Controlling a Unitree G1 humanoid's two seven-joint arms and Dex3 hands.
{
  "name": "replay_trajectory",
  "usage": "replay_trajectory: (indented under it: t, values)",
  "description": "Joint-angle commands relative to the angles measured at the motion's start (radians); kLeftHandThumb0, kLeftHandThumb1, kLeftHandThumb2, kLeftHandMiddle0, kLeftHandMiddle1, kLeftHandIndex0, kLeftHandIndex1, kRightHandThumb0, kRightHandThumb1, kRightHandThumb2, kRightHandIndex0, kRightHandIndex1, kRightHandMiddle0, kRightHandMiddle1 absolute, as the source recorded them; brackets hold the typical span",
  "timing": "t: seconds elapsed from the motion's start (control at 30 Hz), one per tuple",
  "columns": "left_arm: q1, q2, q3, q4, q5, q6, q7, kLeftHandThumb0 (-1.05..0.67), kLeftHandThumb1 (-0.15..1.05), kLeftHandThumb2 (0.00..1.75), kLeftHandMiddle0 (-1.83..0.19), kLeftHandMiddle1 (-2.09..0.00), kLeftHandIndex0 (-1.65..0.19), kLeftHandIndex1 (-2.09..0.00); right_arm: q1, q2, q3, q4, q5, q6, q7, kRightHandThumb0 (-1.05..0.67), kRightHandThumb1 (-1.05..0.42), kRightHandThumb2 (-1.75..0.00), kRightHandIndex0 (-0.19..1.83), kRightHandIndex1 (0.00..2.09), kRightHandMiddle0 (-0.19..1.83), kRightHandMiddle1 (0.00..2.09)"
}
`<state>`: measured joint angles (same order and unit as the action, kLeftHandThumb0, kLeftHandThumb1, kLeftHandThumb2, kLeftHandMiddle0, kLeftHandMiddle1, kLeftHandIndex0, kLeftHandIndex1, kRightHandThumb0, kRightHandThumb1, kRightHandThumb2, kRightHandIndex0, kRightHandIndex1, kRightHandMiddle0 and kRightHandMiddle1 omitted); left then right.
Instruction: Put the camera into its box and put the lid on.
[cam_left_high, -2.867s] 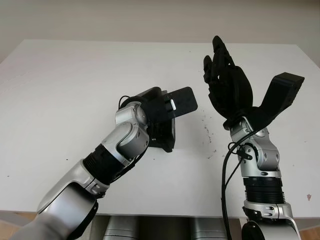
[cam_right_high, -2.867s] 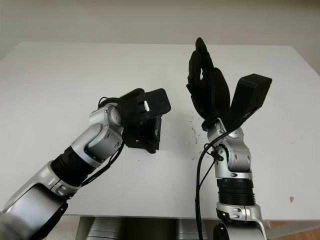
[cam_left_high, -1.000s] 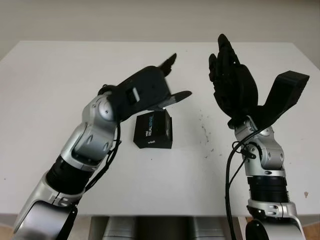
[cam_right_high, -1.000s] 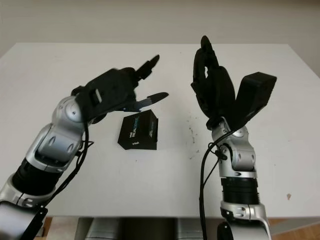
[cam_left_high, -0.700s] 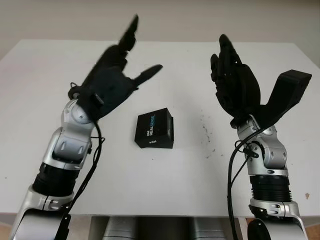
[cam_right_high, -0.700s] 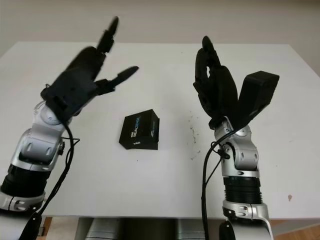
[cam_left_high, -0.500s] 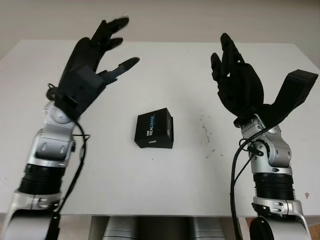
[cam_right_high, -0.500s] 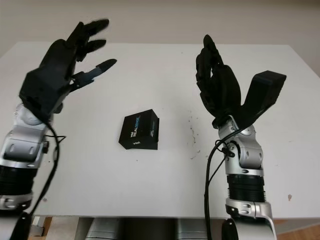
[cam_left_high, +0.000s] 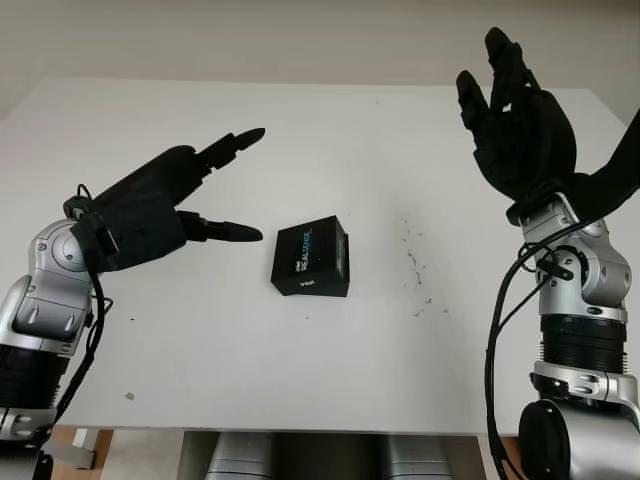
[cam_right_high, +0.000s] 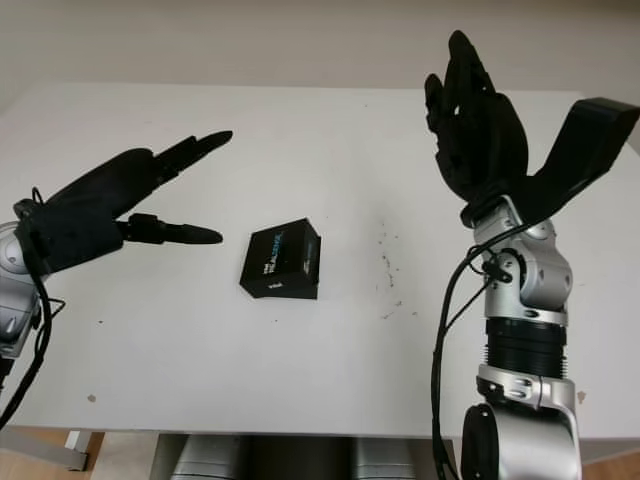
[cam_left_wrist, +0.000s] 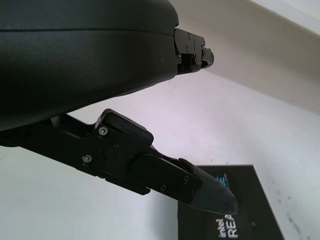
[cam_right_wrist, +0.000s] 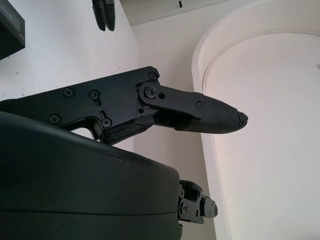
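Left eye view: I see the black RealSense camera box (cam_left_high: 311, 259) sitting closed, lid on, near the middle of the white desk (cam_left_high: 330, 360), its top face bearing white and blue lettering that runs roughly away from the robot. The box touches neither arm. A scatter of small dark specks (cam_left_high: 415, 270) marks the desk just to the right of the box.

To the left of the box I have the left robot hand (cam_left_high: 170, 212), raised above the desk and released, holding nothing. One finger (cam_left_high: 232, 231) points toward the box and ends near its left side without reaching it; another finger (cam_left_high: 233, 142) reaches farther back over the desk. In the left wrist view, the fingertip (cam_left_wrist: 210, 195) overlaps the corner of the box (cam_left_wrist: 240, 210), where part of the printed lettering can be read, and the hand's black shell (cam_left_wrist: 85, 55) covers one side.

On the far right I see the right robot hand (cam_left_high: 515, 125), lifted high and upright, well apart from the box, also released and holding nothing. Its silver forearm (cam_left_high: 575, 320) rises from the bottom edge, with a black cable (cam_left_high: 497, 330) looping beside it. In the right wrist view, one finger (cam_right_wrist: 200, 112) of this hand stands out against a pale wall.
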<state>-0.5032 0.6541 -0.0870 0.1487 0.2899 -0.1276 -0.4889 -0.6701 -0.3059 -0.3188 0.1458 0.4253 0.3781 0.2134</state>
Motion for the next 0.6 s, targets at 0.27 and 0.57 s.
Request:
replay_trajectory:
  t: [0.27, 0.57]
  values:
    - [-0.028, -0.015, -0.070, 0.070, 0.086, -0.075, 0.023, -0.88, 0.94, 0.05, 0.07, -0.05, 0.08, -0.05, -0.023, -0.022, 0.004, -0.015, -0.006, -0.012, 0.006, -0.75, -1.05, -0.58, -0.07, 0.08, -0.03, 0.12]
    - [-0.042, -0.053, -0.095, 0.113, 0.090, -0.074, 0.019, -0.90, 0.96, 0.06, 0.10, -0.04, 0.10, -0.04, -0.010, -0.016, 0.000, -0.024, 0.003, -0.017, 0.007, -0.73, -1.05, -0.60, -0.09, 0.06, -0.08, 0.12]
